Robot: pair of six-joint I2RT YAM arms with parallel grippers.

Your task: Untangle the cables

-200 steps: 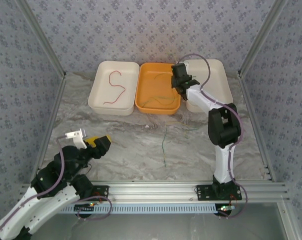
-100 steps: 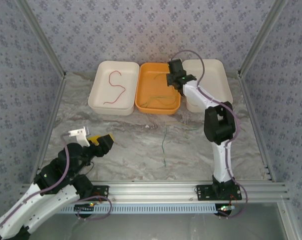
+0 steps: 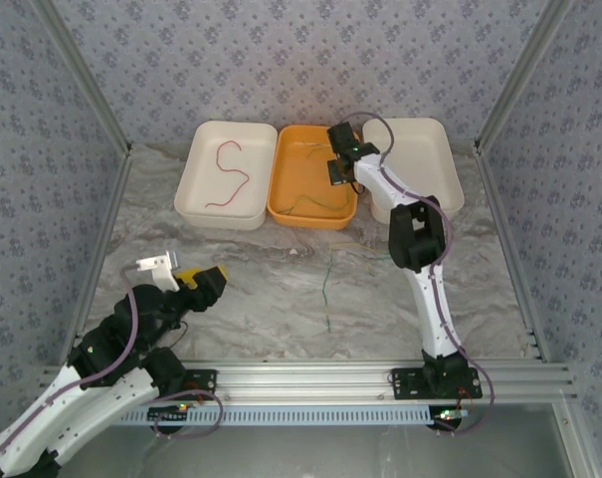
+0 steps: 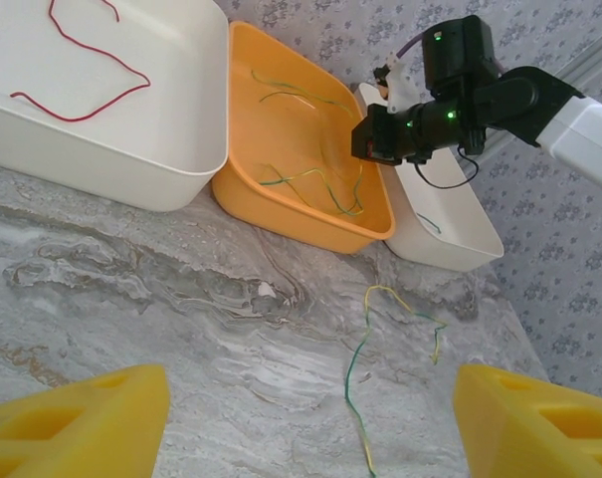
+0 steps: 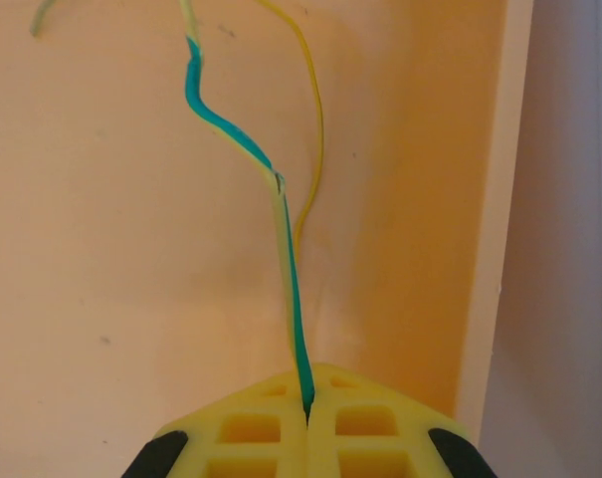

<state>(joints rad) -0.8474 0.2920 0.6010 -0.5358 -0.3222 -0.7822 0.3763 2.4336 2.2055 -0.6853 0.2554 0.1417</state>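
The tabletop (image 3: 281, 289) carries three trays along its far edge, and the orange tray (image 3: 310, 221) in the middle seems to serve as a sorting bin, with a white tray (image 3: 221, 221) touching its left side and a second white tray (image 3: 435, 149) on its right. The right arm (image 3: 420, 239) reaches out over the orange tray, probably to set down a freed strand. Its right gripper (image 5: 307, 403) is clenched on a green-and-yellow cable (image 5: 281, 249), which runs out from the seam of the jaws over the orange floor, near the tray's right wall. The left gripper (image 4: 310, 418) hangs released and holding nothing, well in front and to the left of the orange tray, apparently parked out of the way. The red cable (image 3: 231, 174) lies alone in the tray to the left of the orange one, already separated. A loose cable (image 3: 326, 289) lies on the tabletop just in front of the orange tray, likely the next to fetch. Several olive strands (image 4: 320, 184) rest inside the orange tray, too thin and overlapping to count. The held cable's far end is cut off at the top of the right wrist view, and I cannot tell whether it crosses the thin yellow strand (image 5: 315, 129) beside it. The right arm hides part of the right-hand white tray.
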